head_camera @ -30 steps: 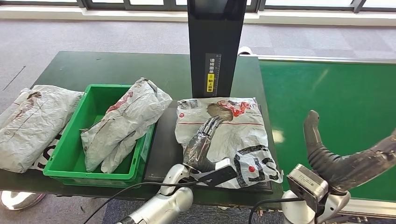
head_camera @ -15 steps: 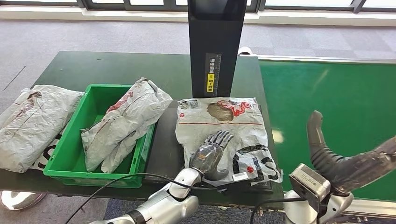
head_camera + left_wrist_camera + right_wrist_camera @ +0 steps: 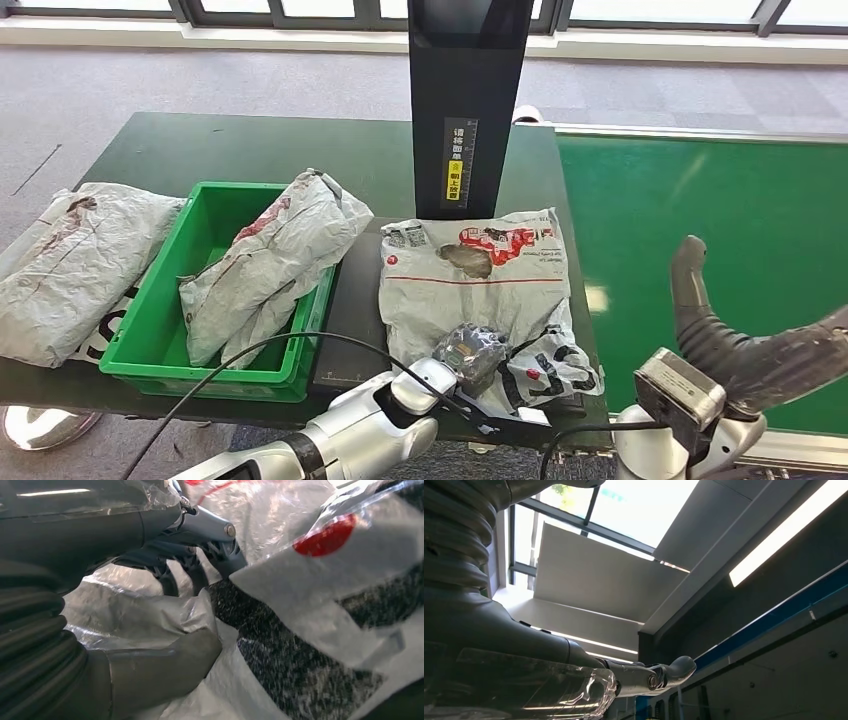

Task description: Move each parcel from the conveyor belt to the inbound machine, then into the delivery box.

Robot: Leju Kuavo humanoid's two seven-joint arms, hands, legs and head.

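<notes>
A grey plastic parcel [image 3: 475,275] with red and black print lies on the dark plate [image 3: 355,300] of the inbound machine, in front of its black column [image 3: 465,100]. My left hand [image 3: 470,350] grips the parcel's near edge, fingers curled into the bunched film. The left wrist view shows the thumb [image 3: 165,665] and fingers [image 3: 192,572] pinching a fold of the parcel [image 3: 310,580]. My right hand [image 3: 740,340] is raised over the near edge of the green conveyor belt [image 3: 700,200], fingers apart and holding nothing. Its fingers [image 3: 674,670] point toward the ceiling in the right wrist view.
The green delivery box [image 3: 160,300] stands left of the machine with a crumpled grey parcel [image 3: 270,260] leaning in it and over its far right corner. Another grey parcel [image 3: 70,265] lies on the dark green table left of the box.
My left hand drew back from the parcel's middle to its near edge and its fingers curled in, bunching the film. The right hand barely moved. The view shifted slightly.
</notes>
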